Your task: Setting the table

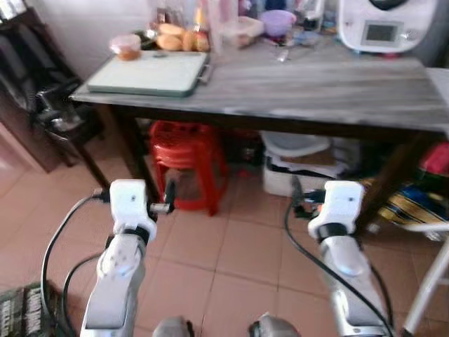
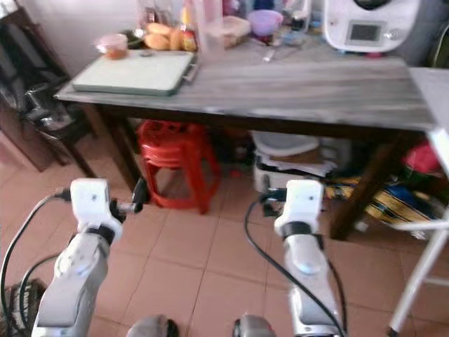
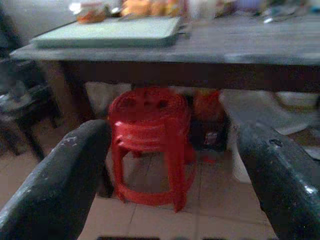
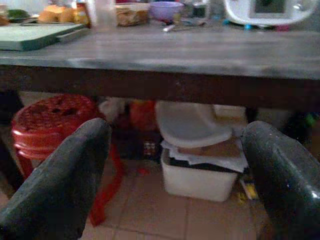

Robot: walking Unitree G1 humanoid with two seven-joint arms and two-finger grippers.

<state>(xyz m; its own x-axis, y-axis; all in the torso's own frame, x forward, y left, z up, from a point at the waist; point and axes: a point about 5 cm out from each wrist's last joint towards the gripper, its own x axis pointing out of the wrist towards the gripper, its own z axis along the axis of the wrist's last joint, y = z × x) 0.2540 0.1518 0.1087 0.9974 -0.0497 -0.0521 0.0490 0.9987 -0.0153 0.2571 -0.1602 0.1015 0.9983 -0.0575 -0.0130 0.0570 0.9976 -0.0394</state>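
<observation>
Standing short of the table [image 1: 295,91], both arms raised at waist height over the tiled floor [image 1: 231,260]. Left gripper [image 3: 165,165] spread wide and holding nothing, fingers framing the red stool [image 1: 186,151] tucked under the table's left end. Right gripper [image 4: 175,165] equally wide apart and empty, pointing at the white bin [image 4: 197,172] beneath the tabletop. Up on top, at the far left corner: a pale green tray [image 1: 151,72], lying flat with its long axis running left to right along the table edge, handle at its right end. Just beyond it, a small bowl [image 1: 126,46] and some bread rolls [image 1: 179,38]; further right along the far edge, a clear container [image 1: 242,29], a purple bowl [image 1: 278,21] and a white kitchen appliance [image 1: 382,24]. Nothing laid out yet on the bare near stretch of wood, so the job looks barely begun. Key relation now: everything worth picking sits ahead of both grippers, at about their height, well apart from them. Tray almost straight ahead of the left arm, so left looks the nearer for it; purple bowl and clutter closer to the right arm's line. Probably a step forward needed before any grasp.
</observation>
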